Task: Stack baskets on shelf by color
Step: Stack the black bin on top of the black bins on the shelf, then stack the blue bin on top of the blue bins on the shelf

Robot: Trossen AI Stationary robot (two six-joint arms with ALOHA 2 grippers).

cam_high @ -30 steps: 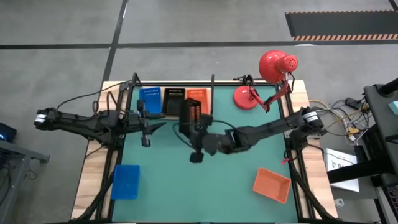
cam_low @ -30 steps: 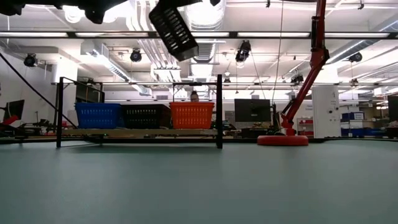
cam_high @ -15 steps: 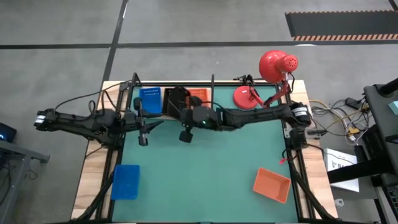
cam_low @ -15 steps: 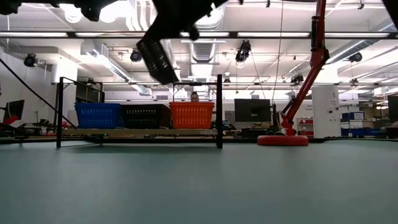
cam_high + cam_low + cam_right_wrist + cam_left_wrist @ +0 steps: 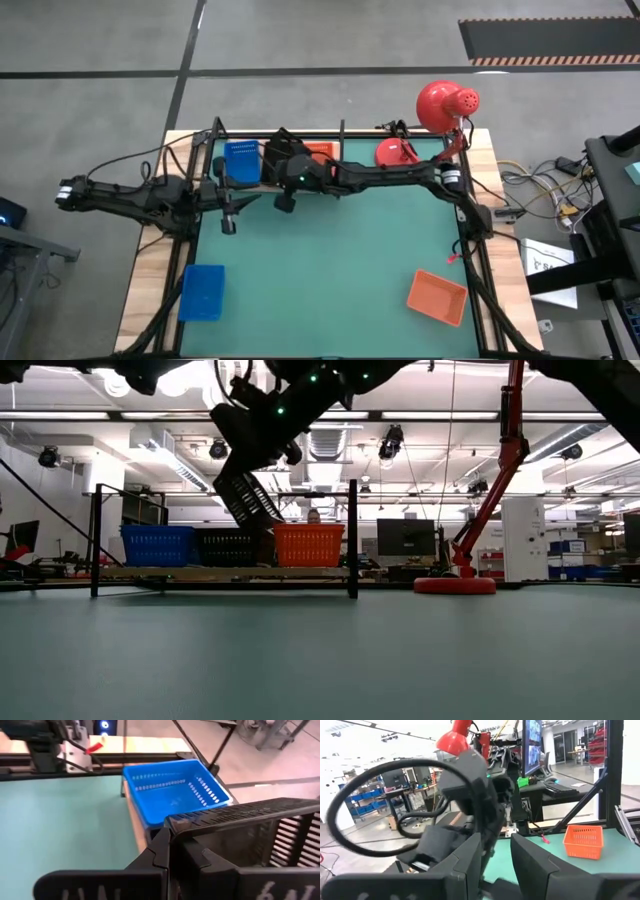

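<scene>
My right gripper [image 5: 288,168] reaches over the shelf [image 5: 200,572] and is shut on a black basket [image 5: 245,495], which hangs tilted above the shelf's middle. On the board stand a blue basket [image 5: 158,545], another black basket [image 5: 232,546] and an orange-red basket [image 5: 308,545] side by side. A second blue basket [image 5: 201,292] lies on the mat near the left edge, and a second orange-red one [image 5: 437,297] near the right. My left gripper [image 5: 252,199] hovers open just in front of the shelf. My right gripper [image 5: 169,837] pinches the black basket by the rim of one wall [image 5: 200,820]. The basket [image 5: 278,150] is lifted clear and tilted steeply, its lower corner [image 5: 262,520] close over the black basket on the shelf; whether they touch I cannot tell.
A red desk lamp stands with its round base [image 5: 392,157] on the far right of the table, beside the shelf. The green mat [image 5: 330,270] is open in the middle, between the two loose baskets. Black posts [image 5: 352,540] frame the shelf.
My right gripper has carried the black basket from over the mat's middle toward the far edge and a little left, and down to just over the shelf's middle. The basket has stayed tilted in the hold.
</scene>
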